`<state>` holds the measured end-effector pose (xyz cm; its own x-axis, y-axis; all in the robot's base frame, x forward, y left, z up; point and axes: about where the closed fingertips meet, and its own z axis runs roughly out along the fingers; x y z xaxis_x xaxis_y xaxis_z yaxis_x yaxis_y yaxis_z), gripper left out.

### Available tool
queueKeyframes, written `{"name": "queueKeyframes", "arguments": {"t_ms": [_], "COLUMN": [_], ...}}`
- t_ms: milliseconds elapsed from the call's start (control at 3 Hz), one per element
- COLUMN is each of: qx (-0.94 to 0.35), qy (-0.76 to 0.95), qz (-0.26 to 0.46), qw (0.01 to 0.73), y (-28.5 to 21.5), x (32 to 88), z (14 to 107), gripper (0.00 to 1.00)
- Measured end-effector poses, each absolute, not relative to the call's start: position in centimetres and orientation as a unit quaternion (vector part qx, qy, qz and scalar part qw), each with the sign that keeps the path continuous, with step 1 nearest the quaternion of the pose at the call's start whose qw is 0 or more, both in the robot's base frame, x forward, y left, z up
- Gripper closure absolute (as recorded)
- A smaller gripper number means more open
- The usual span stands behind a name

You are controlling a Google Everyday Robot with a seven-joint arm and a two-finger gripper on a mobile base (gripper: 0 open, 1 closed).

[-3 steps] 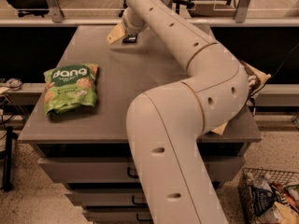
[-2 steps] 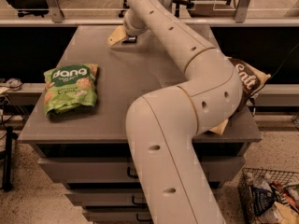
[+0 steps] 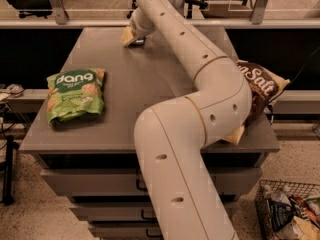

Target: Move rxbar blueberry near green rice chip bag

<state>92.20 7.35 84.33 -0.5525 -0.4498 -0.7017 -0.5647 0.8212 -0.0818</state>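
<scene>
The green rice chip bag (image 3: 75, 95) lies flat on the left side of the grey table (image 3: 125, 84), with white "dang" lettering facing up. My gripper (image 3: 131, 36) is at the far end of the table, reaching down to the surface. A small dark shape, apparently the rxbar blueberry (image 3: 140, 41), shows right at the gripper's tip, mostly hidden by it. The gripper is well beyond the green bag, up and to the right of it.
My arm (image 3: 200, 84) crosses the right half of the table. A brown-and-cream "Sea Salt" chip bag (image 3: 260, 86) lies at the right edge, partly behind the arm. A wire basket (image 3: 290, 211) of items stands on the floor at lower right. Drawers sit under the table.
The arm's elbow has swung a little to the left, uncovering more of the brown chip bag. The gripper stays at the far end of the table. The green bag has not moved.
</scene>
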Motion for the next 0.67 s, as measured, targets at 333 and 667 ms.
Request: {"name": "queueKeyframes", "arguments": {"t_ms": [333,667], "qx": [-0.297,-0.306], "qy": [0.872,0.869], "qz": [0.077,0.077], "qw": [0.381,0.381], "y": [7.47,7.64], "x": [92.41,92.36], "z": [84.81,84.79], "gripper": [0.62,0.85]}}
